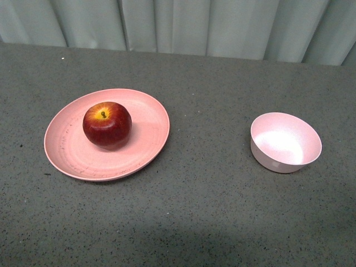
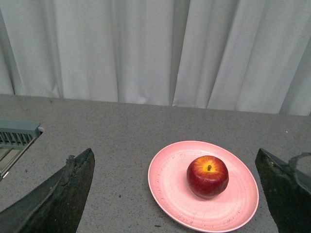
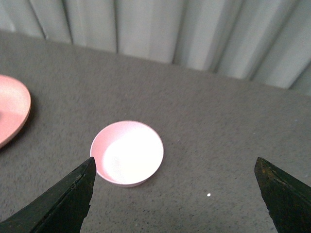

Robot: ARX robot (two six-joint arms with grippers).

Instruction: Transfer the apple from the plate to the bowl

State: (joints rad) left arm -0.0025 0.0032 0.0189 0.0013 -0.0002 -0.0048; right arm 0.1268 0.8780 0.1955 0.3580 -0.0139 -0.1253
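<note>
The dark red apple (image 1: 107, 125) sits stem-up on the salmon-pink plate (image 1: 147, 119) at the left of the grey table (image 1: 211, 211). The pale pink bowl (image 1: 285, 142) stands well apart to its right. The left gripper (image 2: 175, 151) and right gripper (image 3: 174, 159) are both spread wide, holding nothing.

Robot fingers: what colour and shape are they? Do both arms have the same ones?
The left arm's fingers are nearly black wedges narrowing to a point, with a rough, scuffed surface. The right arm's fingers look the same: dark and pointed. A dark cable-like loop shows at the left gripper's right-hand finger.
</note>
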